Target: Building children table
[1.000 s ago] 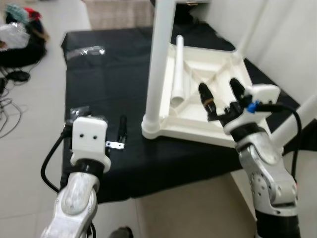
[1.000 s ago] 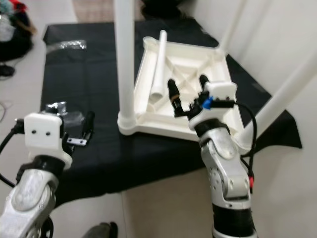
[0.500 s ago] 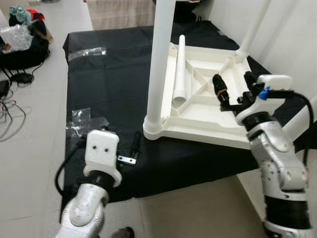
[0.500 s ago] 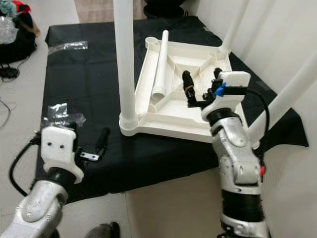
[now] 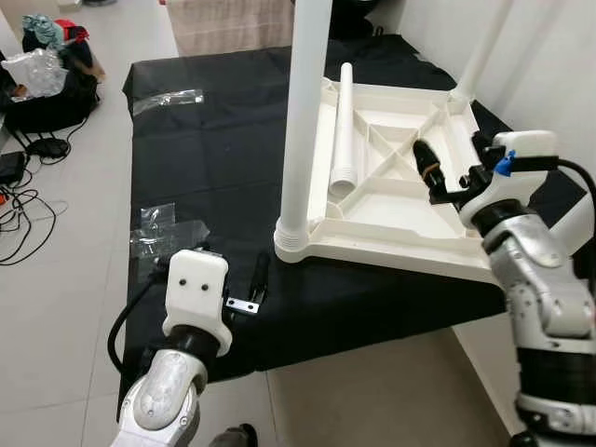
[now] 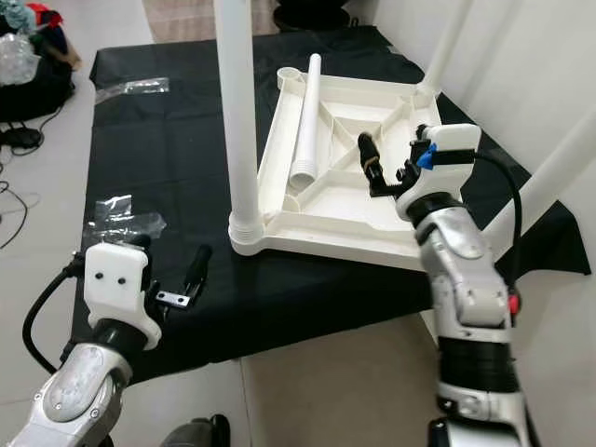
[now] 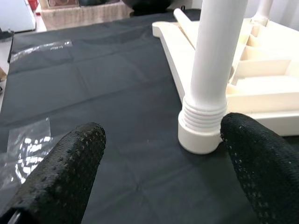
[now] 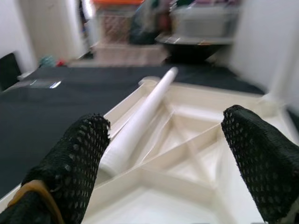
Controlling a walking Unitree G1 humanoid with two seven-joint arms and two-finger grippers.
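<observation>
Two open hands: right hand (image 8: 168, 154) facing loose leg (image 8: 135, 123).

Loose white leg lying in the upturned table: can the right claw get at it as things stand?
Probably yes. The right claw hovers open over the upturned tabletop, facing the loose leg, with nothing between them.

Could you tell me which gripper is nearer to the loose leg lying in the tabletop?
Right. The right gripper hovers over the tabletop beside the loose leg; the left gripper is over the black cloth.
</observation>
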